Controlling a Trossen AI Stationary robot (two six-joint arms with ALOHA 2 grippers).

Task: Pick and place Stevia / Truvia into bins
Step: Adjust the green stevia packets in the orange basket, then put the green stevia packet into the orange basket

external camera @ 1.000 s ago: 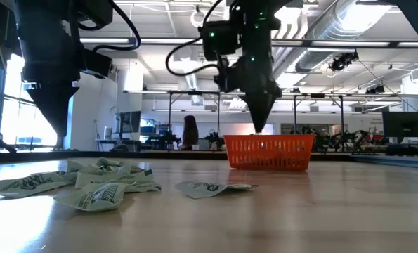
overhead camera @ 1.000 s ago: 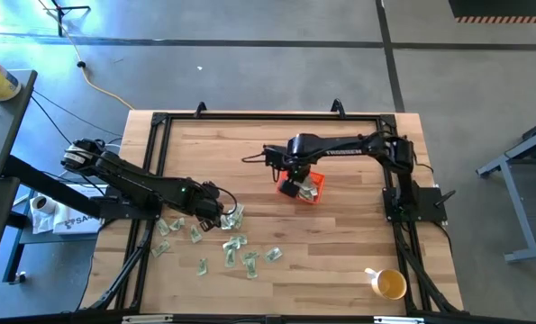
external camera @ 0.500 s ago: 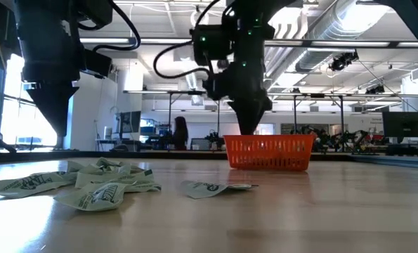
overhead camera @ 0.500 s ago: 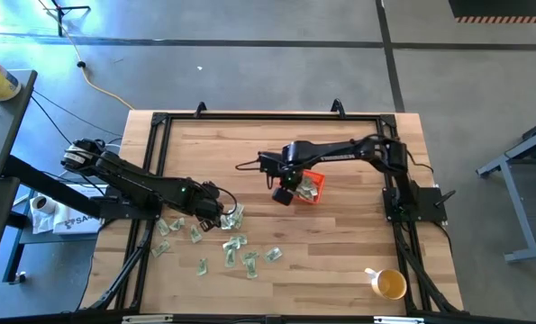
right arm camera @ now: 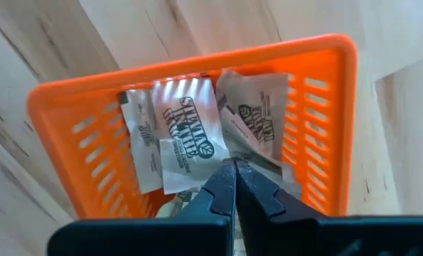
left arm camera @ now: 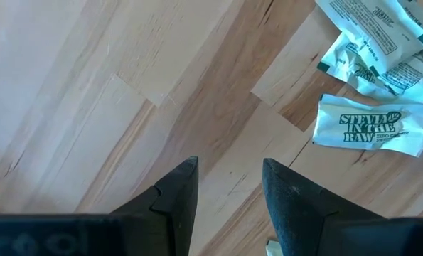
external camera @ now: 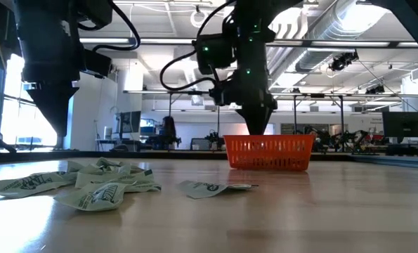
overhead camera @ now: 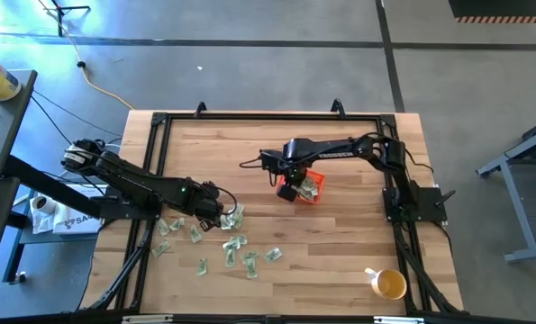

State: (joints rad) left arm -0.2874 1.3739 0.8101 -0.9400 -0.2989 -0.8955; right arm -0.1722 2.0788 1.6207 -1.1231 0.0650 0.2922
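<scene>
A small rectangular orange-red plastic basket [overhead camera: 312, 188] with slotted low walls is seen near the middle of the light wooden table [overhead camera: 340, 243], slightly toward its far right. Several pale green and white paper sachets [right arm camera: 186, 135] are seen lying inside it. The right gripper [right arm camera: 234, 178] is held just above the basket's left part, its two dark fingers pressed together with nothing seen between them. More of these sachets [overhead camera: 236, 243] are scattered loose on the near left of the table. The left gripper [left arm camera: 229, 188] is held low over bare wood beside that scatter, its fingers set apart and empty, with one printed sachet [left arm camera: 375, 128] lying close by. A round yellow cup [overhead camera: 390, 284] stands at the near right corner.
</scene>
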